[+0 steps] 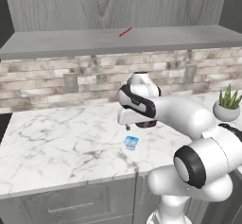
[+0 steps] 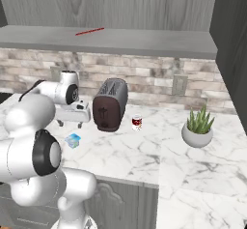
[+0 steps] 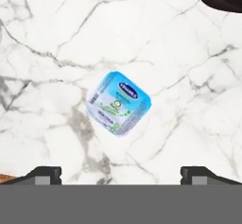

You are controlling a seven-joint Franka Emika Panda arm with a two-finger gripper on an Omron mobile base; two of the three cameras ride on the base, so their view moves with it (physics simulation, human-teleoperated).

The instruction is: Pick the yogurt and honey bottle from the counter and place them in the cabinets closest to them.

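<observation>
Nothing is stowed yet: the yogurt (image 3: 118,103) sits alone on the marble worktop (image 1: 52,147), near its front edge and in front of the toaster (image 2: 110,104). The gripper (image 1: 128,126) hangs just above it, jaws spread wide and empty (the cup lies between the fingertips (image 3: 45,175) in the hand view). Both picks and both cabinet (image 1: 118,41) placements seem left to do

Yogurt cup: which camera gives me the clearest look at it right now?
The hand view: the yogurt sits large and unobstructed on the counter, label readable from above. The left base view and right base view show it as a tiny blue cup near the arm.
</observation>
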